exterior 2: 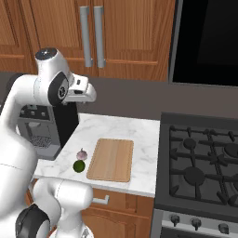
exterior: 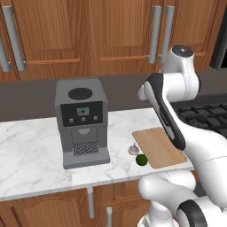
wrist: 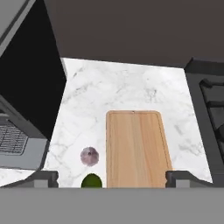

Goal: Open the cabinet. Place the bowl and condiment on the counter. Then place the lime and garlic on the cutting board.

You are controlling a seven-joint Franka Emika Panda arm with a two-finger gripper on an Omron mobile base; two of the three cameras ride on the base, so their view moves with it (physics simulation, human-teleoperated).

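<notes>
Lower centre of hand view: end effector (wrist: pixel 112 178) spread wide, empty, above table (wrist: pixel 131 83). Garlic (wrist: pixel 89 156) & lime (wrist: pixel 92 180) lie just left of cutting board (wrist: pixel 138 148); cabinet (exterior: pixel 88 31) doors closed.

Dark grey-brown backsplash wall (exterior 2: pixel 130 95) running behind the worktop. A grey coffee machine (exterior: pixel 81 122) (round dark top plate, small display, drip grate) stands at left. A black gas hob (exterior 2: pixel 204 160) with cast grates adjoins at right, knobs along its front; above it, a black panel (exterior 2: pixel 207 42). Arched-panel lower doors (exterior: pixel 44 213) carry short grey handles.
</notes>
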